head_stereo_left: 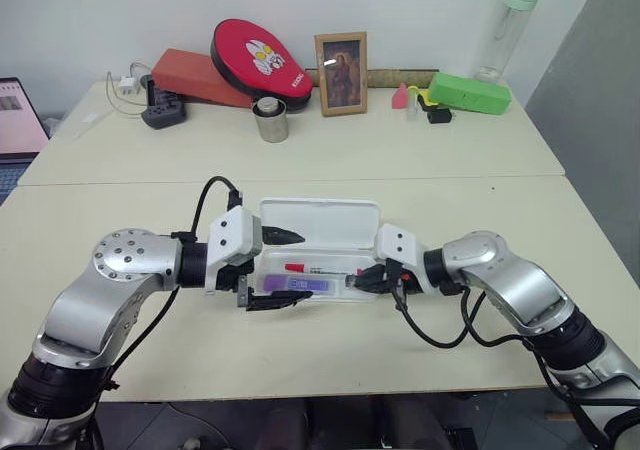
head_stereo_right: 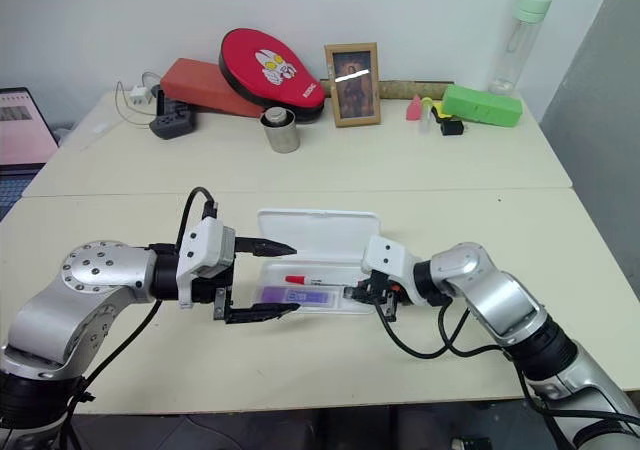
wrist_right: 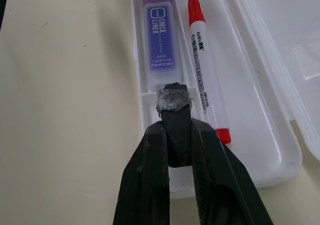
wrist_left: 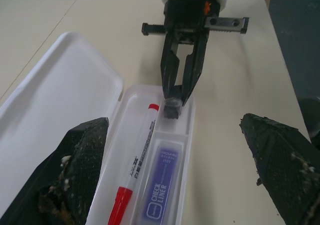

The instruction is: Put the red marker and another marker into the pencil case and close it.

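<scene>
The white pencil case [head_stereo_left: 322, 219] lies open on the table, its lid folded back away from me. In its tray lie the red marker [head_stereo_left: 318, 269] and, nearer me, the purple marker [head_stereo_left: 298, 284], side by side. My left gripper [head_stereo_left: 303, 267] is open, its two black fingers [wrist_left: 75, 175] straddling the case's left end without touching either marker. At the tray's right end my right gripper [head_stereo_left: 352, 282] is shut on a small black, taped block just past the end of the purple marker [wrist_right: 160, 40], beside the red marker [wrist_right: 205, 70].
Along the back of the far table stand a metal cup [head_stereo_left: 270, 120], a picture frame [head_stereo_left: 341, 73], a red paddle case [head_stereo_left: 260, 58] on a red-brown box [head_stereo_left: 195, 75], a power strip [head_stereo_left: 162, 110], a green box [head_stereo_left: 470, 93] and a bottle [head_stereo_left: 510, 25]. A laptop [head_stereo_left: 15, 120] sits at far left.
</scene>
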Robot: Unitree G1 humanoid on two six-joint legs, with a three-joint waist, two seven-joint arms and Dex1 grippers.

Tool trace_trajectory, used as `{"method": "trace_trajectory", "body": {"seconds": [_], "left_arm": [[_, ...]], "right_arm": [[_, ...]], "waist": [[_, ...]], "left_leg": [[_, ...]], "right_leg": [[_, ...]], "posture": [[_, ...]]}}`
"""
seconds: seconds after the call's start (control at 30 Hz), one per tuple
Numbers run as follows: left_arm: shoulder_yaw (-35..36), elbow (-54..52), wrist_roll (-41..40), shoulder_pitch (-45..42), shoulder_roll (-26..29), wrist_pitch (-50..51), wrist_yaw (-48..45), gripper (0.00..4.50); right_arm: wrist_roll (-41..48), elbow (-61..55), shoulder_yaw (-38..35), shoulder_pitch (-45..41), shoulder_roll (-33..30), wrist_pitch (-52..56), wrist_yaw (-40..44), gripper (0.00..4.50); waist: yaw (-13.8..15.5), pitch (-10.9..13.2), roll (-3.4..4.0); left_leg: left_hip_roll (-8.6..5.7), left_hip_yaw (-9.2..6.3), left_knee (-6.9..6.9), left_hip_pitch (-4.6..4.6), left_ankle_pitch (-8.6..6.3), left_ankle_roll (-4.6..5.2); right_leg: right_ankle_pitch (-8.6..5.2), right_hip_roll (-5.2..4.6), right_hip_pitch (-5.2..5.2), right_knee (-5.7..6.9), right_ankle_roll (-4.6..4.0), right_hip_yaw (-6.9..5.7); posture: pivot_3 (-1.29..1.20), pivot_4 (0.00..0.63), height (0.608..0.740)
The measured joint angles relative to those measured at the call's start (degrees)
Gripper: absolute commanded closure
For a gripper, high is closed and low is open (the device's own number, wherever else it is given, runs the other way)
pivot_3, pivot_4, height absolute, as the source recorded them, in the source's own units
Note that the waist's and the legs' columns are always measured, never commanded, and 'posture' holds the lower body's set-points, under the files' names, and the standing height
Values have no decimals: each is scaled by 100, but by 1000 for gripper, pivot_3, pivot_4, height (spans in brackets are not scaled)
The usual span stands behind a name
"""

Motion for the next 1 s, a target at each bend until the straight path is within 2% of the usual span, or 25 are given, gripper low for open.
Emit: {"method": "trace_trajectory", "body": {"seconds": [0.07, 0.1, 0.23, 0.4, 0.6, 0.8, 0.9, 1.0], "left_arm": [[0, -1, -2, 0, -1, 4, 28, 0], [0, -1, -2, 1, -1, 5, 44, 0], [0, -1, -8, 1, -8, 23, 103, 0], [-1, -1, -10, 1, -41, 77, 137, 0], [0, -1, -15, 11, -52, 98, 228, 0], [145, -19, -117, 171, -54, 183, 358, 0], [857, -169, -633, 482, -140, 525, 656, 0], [1501, -254, -1079, 500, -164, 767, 912, 0]], "right_arm": [[-1, 4, -1, 0, 1, 1, 8, 3526], [0, 4, -1, 0, 2, 1, 13, 3379], [20, 4, -5, 0, 7, 10, 28, 2336], [65, 4, -26, -3, 8, 13, 30, 1421], [78, 4, -70, -22, -17, 9, 37, 116], [568, -98, -613, -45, -40, 87, 218, 45], [1152, -176, -1223, -230, -126, 196, 479, 45], [1488, -167, -1681, -638, -90, 292, 500, 476]], "waist": [[-1, 0, 0], [-2, 0, 0], [-2, 0, 0], [-2, 0, 0], [-2, 0, 0], [-3, 0, 0], [-20, 1, 1], [-14, 0, 0]], "left_leg": [[1, 0, 0, 1, 0, 0], [1, 0, 0, 1, 0, 0], [0, 0, 0, 0, 0, 0], [0, 0, 0, 0, 0, 0], [0, 0, 0, 0, 0, 0], [1, -1, 0, 1, 0, 0], [3, 0, 0, 0, 0, 0], [4, -4, -1, 7, 0, 0]], "right_leg": [[0, 0, 0, 0, 0, 0], [0, 0, 0, 0, 0, 0], [0, 0, 0, 0, 0, 0], [0, 0, 0, 0, 0, 0], [0, 0, 0, 0, 0, 0], [0, 0, 0, 0, 0, 1], [0, -1, -3, 1, 0, 4], [0, 0, 4, 1, -1, -1]], "posture": [[0, 150, 740], [0, 150, 740], [0, 150, 740], [0, 150, 740], [0, 150, 740], [0, 150, 740], [0, 150, 740], [0, 150, 740]]}}
